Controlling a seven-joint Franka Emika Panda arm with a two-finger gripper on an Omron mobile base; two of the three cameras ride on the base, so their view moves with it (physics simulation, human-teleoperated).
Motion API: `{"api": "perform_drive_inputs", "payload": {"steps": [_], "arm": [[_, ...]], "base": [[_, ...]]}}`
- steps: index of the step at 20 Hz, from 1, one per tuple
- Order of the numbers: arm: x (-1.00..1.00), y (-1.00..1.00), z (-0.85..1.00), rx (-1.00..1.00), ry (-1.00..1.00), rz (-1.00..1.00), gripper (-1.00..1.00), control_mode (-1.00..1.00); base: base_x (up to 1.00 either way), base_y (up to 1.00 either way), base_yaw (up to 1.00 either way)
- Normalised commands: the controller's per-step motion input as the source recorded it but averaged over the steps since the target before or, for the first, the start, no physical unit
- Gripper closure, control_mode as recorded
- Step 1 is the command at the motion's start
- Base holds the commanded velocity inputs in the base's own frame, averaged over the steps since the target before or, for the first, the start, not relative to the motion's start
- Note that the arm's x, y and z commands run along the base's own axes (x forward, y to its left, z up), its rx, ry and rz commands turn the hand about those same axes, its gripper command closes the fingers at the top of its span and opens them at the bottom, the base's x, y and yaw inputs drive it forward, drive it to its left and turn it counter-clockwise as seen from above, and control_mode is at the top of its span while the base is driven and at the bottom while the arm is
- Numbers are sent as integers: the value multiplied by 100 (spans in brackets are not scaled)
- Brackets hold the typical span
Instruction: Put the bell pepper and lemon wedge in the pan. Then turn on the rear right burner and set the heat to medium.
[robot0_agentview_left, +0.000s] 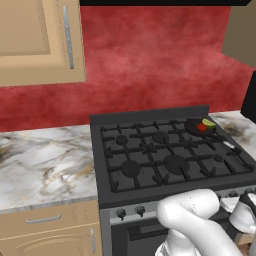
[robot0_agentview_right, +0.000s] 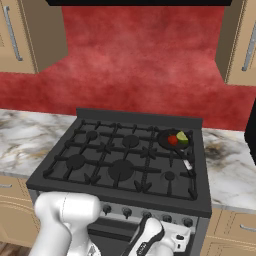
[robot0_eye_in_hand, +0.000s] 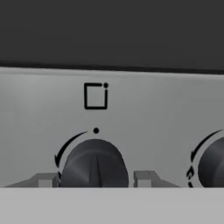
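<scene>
The black pan sits on the stove's rear right burner, its grey handle pointing toward the front. Inside it lie the red bell pepper and the yellow-green lemon wedge, side by side. My gripper is down at the stove's front panel, shut on a dark round knob, one fingertip on each side. The knob's ridge points straight up at a small dot. Above it, a square symbol carries a dot at its top right corner.
Another knob sits just right of the held one. Marble counters flank the stove. Wood wall cabinets hang above, and a dark object stands at the right edge.
</scene>
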Motion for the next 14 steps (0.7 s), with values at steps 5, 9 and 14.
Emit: {"api": "perform_drive_inputs", "payload": {"steps": [5,9,14], "arm": [[0,-1,-10,-24,-15,0,100,-100],[0,0,0,-27,-3,0,100,-100],[0,0,0,-21,0,0,100,-100]], "base": [[0,0,0],[0,0,0],[0,0,0]]}}
